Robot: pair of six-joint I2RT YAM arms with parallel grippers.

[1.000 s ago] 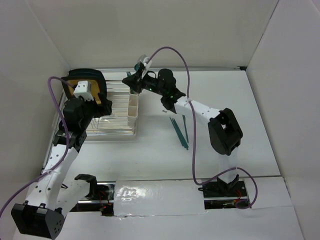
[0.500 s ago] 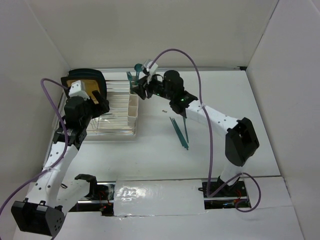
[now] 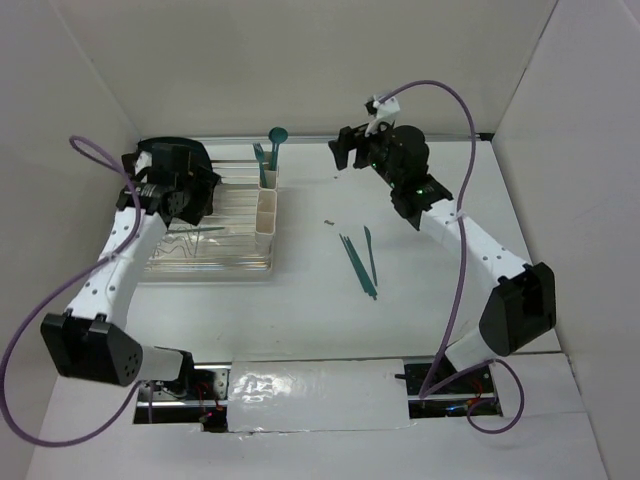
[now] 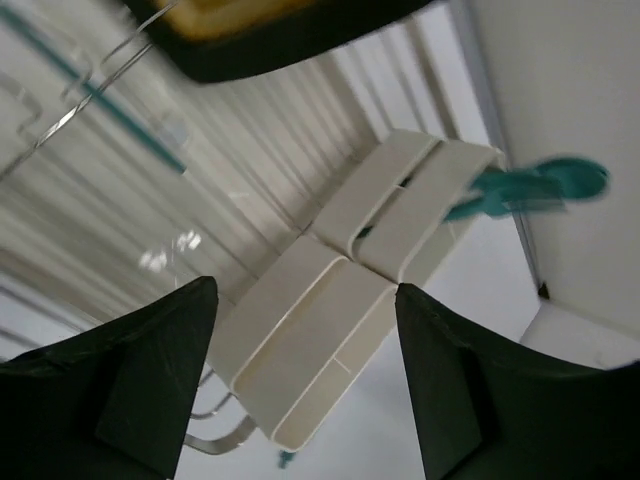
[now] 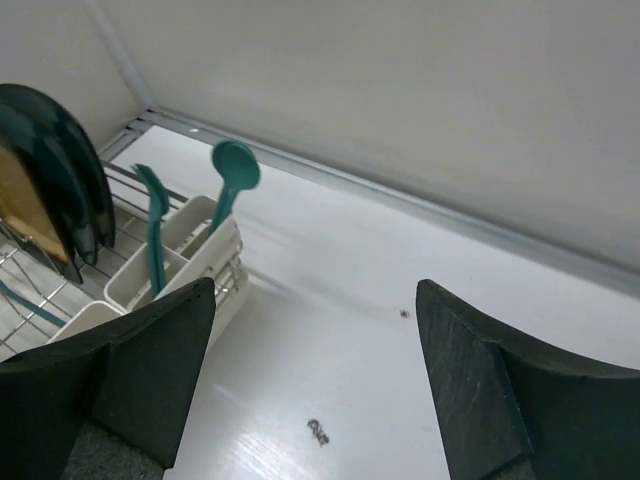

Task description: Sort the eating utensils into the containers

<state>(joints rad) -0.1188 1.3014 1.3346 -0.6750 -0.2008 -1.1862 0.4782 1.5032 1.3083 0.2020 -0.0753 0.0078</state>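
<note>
Swinging back from the cream-white cups (image 3: 266,205) since a second ago, the right tool (image 5: 315,370) now hangs at the far side of the table (image 3: 300,320), fingers spread wide with nothing between them. Nearest the arm bases, a cluster of loose teal utensils (image 3: 358,262) lies on the table, well apart from the cups, long axes running near to far with a slight lean. They lie on the near side of the right tool, and the right arm is plainly the closer one. A pick there likely wants fingers set across the handles. Farther back on the left, the left tool (image 4: 302,300), also spread and empty, hovers over the wire dish rack (image 3: 200,262), where one stray teal utensil (image 4: 120,108) lies. Beyond it, the teal spoon (image 3: 277,136) stands released in the far cup, a second upright utensil (image 5: 152,230) beside it.
</note>
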